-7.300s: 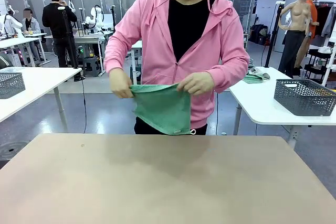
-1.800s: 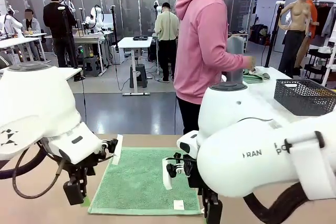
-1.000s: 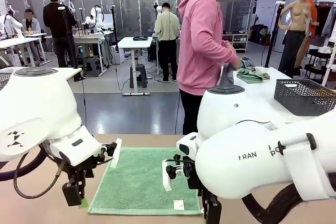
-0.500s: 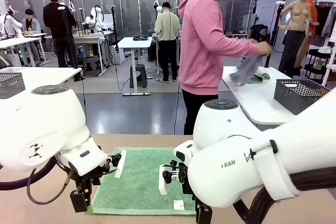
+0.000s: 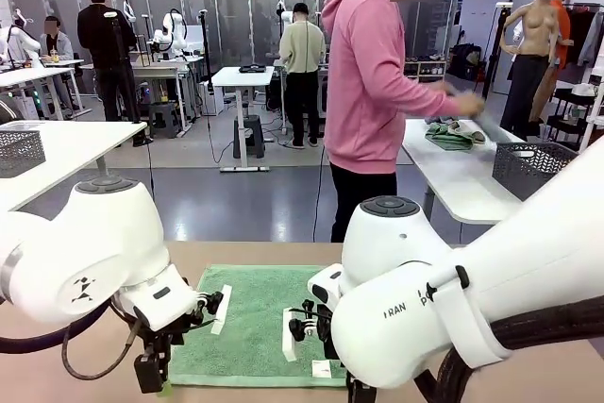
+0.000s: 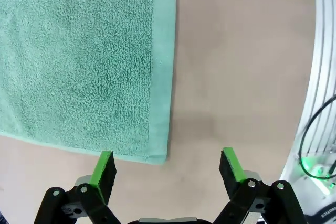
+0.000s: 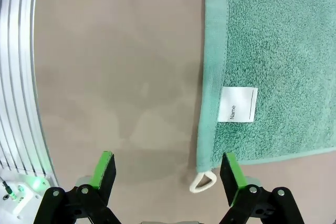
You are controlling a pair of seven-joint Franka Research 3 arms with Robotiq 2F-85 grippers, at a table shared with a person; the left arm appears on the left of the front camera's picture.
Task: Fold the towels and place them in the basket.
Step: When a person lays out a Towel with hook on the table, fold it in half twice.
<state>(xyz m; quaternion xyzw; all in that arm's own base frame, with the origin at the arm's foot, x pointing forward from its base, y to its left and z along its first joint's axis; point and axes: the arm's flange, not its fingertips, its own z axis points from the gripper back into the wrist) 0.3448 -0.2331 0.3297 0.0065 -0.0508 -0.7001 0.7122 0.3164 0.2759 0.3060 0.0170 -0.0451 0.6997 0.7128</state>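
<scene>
A mint green towel lies flat on the tan table. My left gripper hangs over its near left corner. In the left wrist view the left gripper stands open, and the corner of the towel lies between its fingers. My right gripper is open over the other near corner of the towel, above its white label and white loop. A dark wire-mesh basket stands on a white side table at the right.
A person in a pink hoodie stands side-on beyond the table, a hand over a small heap of cloth on the white side table. Another mesh basket sits on a table at the far left. Metal rails border the table's near edge.
Both arms have come down and nearer the towel's near corners. The person has lowered a greyish cloth that was held up over the side table.
</scene>
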